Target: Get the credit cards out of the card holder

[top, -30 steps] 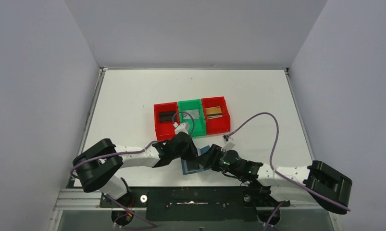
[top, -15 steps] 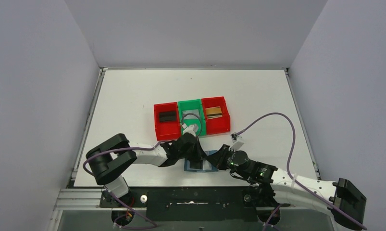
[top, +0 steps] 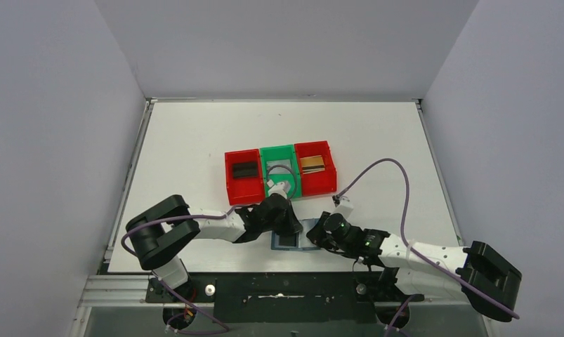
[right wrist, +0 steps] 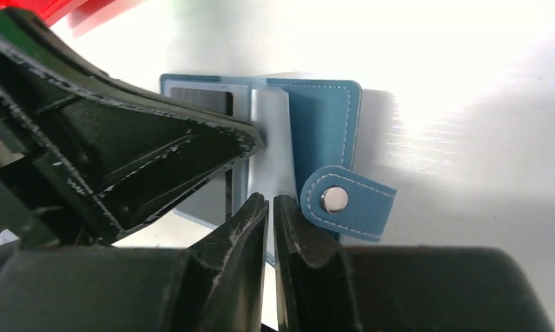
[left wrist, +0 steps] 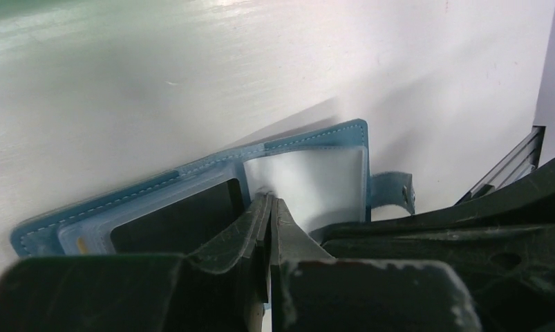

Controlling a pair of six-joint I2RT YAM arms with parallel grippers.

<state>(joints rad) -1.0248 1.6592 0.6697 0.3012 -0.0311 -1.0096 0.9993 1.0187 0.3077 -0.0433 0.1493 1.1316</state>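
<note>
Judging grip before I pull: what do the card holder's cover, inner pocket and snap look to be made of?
Card holder cover: matte teal leather or imitation, stitched along the edges; which one, I cannot tell. Inner pocket: thin frosted plastic, translucent, faintly glossy. Snap: polished silver metal, going by its bright glint.

White L arm (top: 212,223) & R arm (top: 433,254), black joints, scuffed black jaws, purple cables (top: 398,175) off the wrists.

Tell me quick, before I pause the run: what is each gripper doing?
The left gripper is closed, tips on the open card holder.
The right gripper is closed, seemingly pinching the card holder's pale inner leaf.
</note>
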